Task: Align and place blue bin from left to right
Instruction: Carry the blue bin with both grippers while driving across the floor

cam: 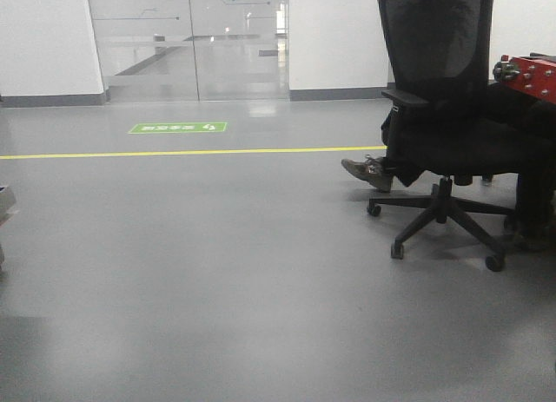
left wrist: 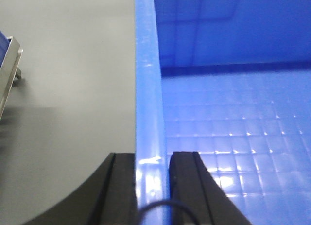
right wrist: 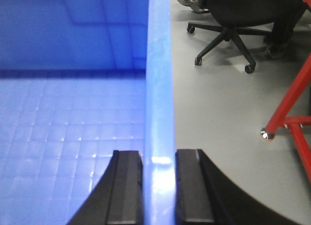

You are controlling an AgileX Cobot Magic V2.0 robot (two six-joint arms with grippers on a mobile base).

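Blue plastic, glossy and rigid: one blue bin (left wrist: 147, 89) fills the centre of both wrist views, empty, its gridded floor showing. Left gripper (left wrist: 152, 159) and right gripper (right wrist: 159, 157), two in all, each pinch a rim wall at lower centre. It is probably light but bulky and slick, so opposite rims seem the best hold. One office chair (cam: 439, 115) stands upper right.

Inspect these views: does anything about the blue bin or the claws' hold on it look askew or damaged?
Nothing stands out. The left claw and right claw each clamp squarely over a rim of the blue bin, whose gridded floor looks clean and unbroken.
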